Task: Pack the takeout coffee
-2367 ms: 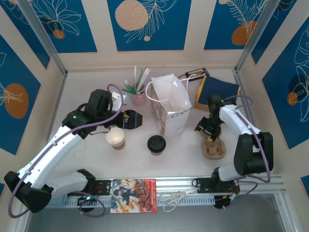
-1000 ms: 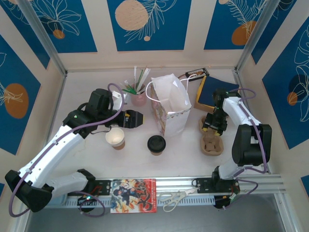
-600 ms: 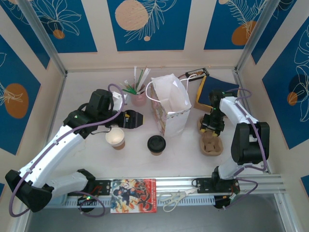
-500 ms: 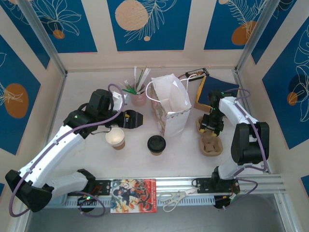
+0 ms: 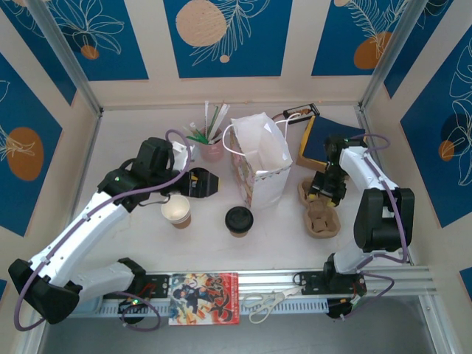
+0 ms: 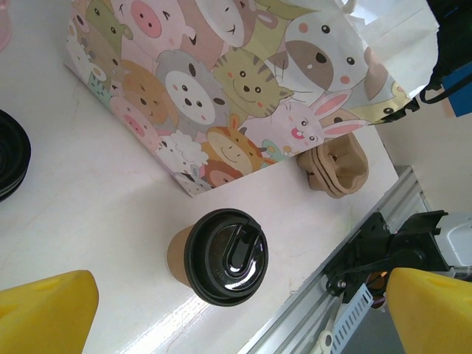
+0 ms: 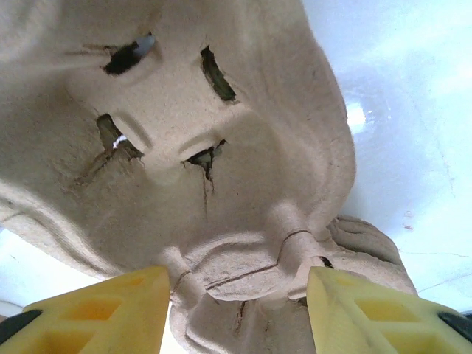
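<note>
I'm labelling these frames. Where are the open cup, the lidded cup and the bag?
open cup (image 5: 176, 209): top view, on its pale inside.
lidded cup (image 6: 226, 257): left wrist view, on the black lid.
bag (image 6: 221, 96): left wrist view, on its animal-print side.

Probably a lab test booth, patterned panels (image 5: 221, 37), aluminium rail (image 5: 413, 276)

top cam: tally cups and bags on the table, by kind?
Open kraft cup: 1
Lidded kraft cup: 1
Pink cup of straws: 1
Animal-print paper bag: 1
Total: 4
</note>
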